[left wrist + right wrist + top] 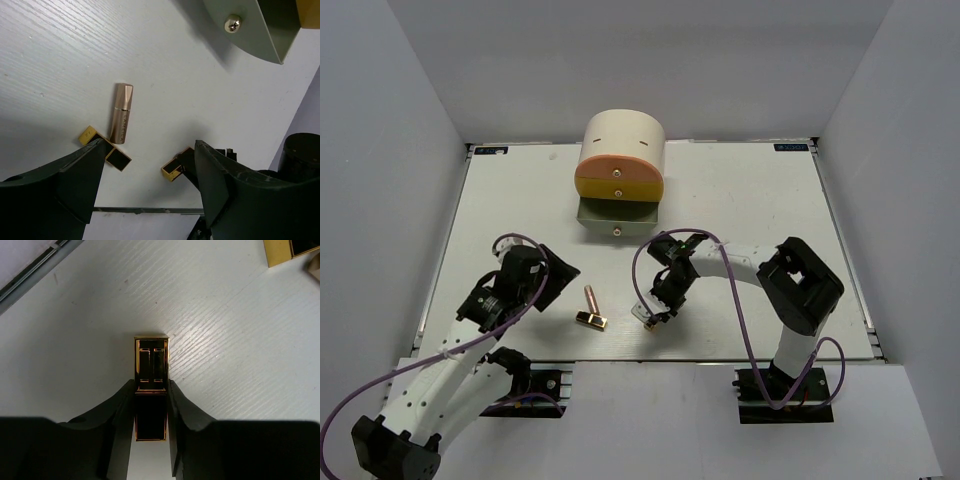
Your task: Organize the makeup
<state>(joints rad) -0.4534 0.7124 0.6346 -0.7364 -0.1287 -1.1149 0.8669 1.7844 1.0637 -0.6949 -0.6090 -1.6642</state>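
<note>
Right wrist, case (151, 360) held by gripper (151, 386)

My right claw (151, 390) is matte black, and the case (151, 360) is shiny gold with black panels. The lipstick (121, 113) is rosy copper. The tabletop (240, 340) is white with fine ridged lines. The box (623, 140) is cream, and its drawers (619, 185) are orange, yellow and grey-green.

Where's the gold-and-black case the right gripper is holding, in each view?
Top external: held case low centre, at the right gripper tip.
Left wrist: held case lower centre, right of the copper lipstick.
Right wrist: held case centre, clamped between the fingers.
Shared landmark: second case, lying loose on the table.
</note>
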